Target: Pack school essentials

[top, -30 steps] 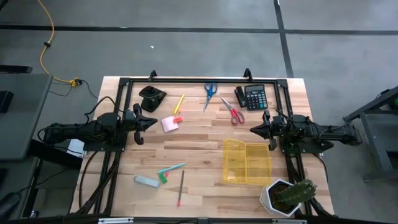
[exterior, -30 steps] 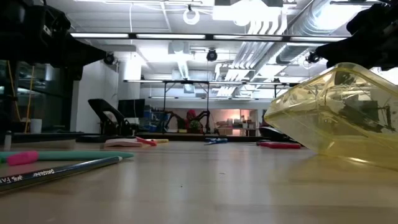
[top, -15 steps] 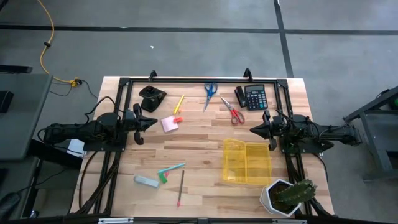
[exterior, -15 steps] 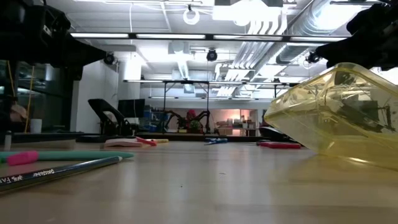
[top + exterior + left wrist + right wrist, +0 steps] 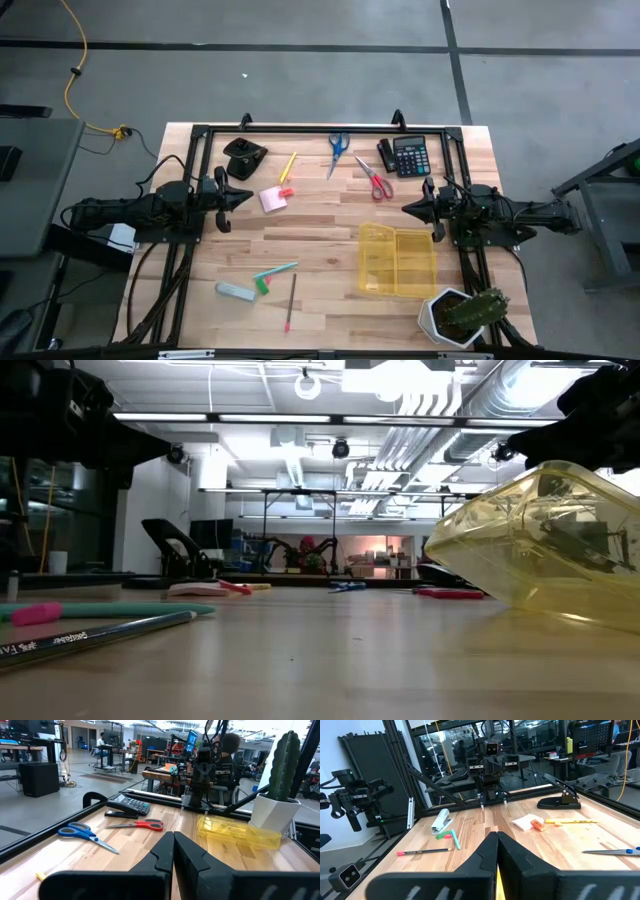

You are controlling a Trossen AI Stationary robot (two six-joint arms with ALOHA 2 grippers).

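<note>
**Nothing has moved: both arms parked, packing not begun**

Across the last second the bench looks the same; no item has shifted and neither arm has stirred, so the task has yet to start.

The left gripper waits at the bench's left edge with its fingers pressed together, as its wrist view shows. The right gripper waits at the right edge, fingers likewise closed on nothing.

The yellow case lies open near the right front of the bench, empty as far as can be seen. The blue-handled scissors and red-handled scissors lie toward the back edge, the yellow marker and pink sticky-note pad left of them. The teal pen, green eraser and reddish pencil sit near the front left. The cactus stands at the front right corner.
</note>
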